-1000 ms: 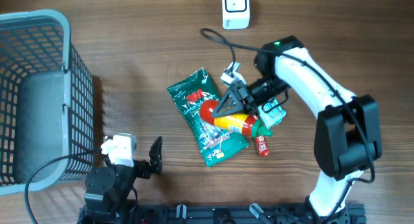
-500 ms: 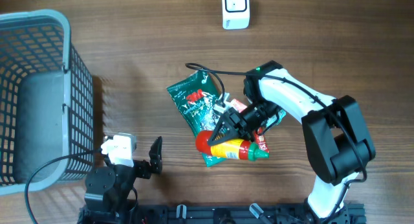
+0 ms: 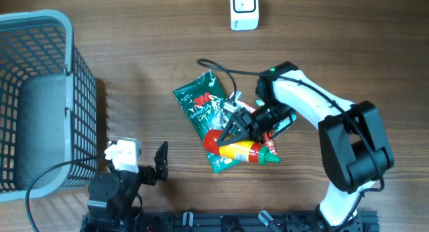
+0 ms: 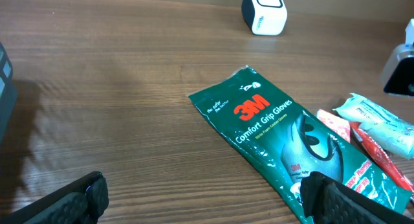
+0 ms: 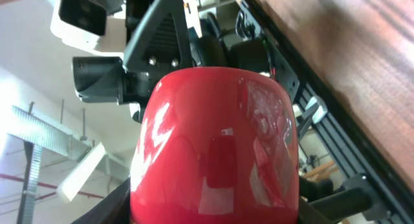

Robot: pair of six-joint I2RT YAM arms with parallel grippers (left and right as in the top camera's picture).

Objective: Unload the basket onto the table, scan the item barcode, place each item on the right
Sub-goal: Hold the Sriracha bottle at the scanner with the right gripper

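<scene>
A sauce bottle (image 3: 245,151) with a red base, yellow label and green cap hangs level over the near end of the green 3M gloves packet (image 3: 204,111). My right gripper (image 3: 232,134) is shut on its red end. In the right wrist view the bottle's red base (image 5: 213,140) fills the frame between the dark fingers (image 5: 97,210). The white barcode scanner (image 3: 243,9) stands at the far edge, also in the left wrist view as the scanner (image 4: 264,10). My left gripper (image 3: 153,166) rests open near the front edge, left of the packet (image 4: 284,140), holding nothing.
A grey-blue wire basket (image 3: 67,71) takes up the left side. A teal-and-white sachet (image 4: 375,119) and a red stick sachet (image 4: 381,160) lie right of the gloves packet, partly under my right arm. A black cable (image 3: 214,66) loops above the packet.
My right gripper carried the bottle toward the front edge and over the packet's near end, then eased back slightly. The left arm has not moved.
</scene>
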